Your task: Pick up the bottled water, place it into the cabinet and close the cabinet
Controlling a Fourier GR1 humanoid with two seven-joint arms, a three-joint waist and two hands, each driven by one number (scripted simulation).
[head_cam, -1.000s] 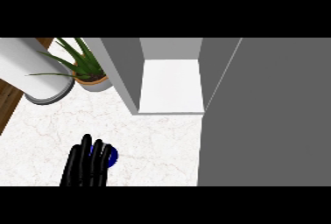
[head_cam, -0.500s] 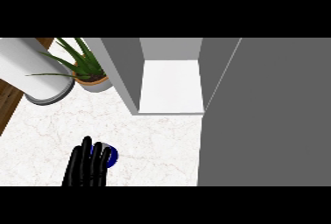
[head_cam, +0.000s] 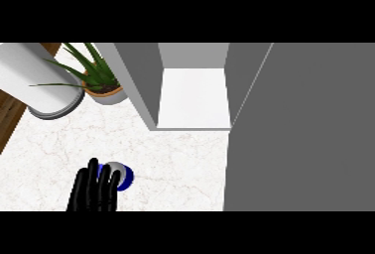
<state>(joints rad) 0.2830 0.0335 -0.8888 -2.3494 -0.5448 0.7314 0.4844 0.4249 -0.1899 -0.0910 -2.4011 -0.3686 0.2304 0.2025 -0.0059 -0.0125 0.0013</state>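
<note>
Little has moved: the robot hand [head_cam: 93, 191], fingers spread, covers the bottled water [head_cam: 121, 174]; cabinet [head_cam: 195, 99] open.

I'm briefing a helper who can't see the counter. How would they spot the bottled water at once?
Start at the open grey cabinet at the back of the white marble counter. Come forward and left to the black left hand; the bottled water sits under its fingertips. Its blue body and pale cap are the counter's only blue.

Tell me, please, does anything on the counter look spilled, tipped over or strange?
Nothing stands out. The potted plant stands upright, the cabinet is open, and the left robot hand partly covers the bottled water. No spill shows.
</note>
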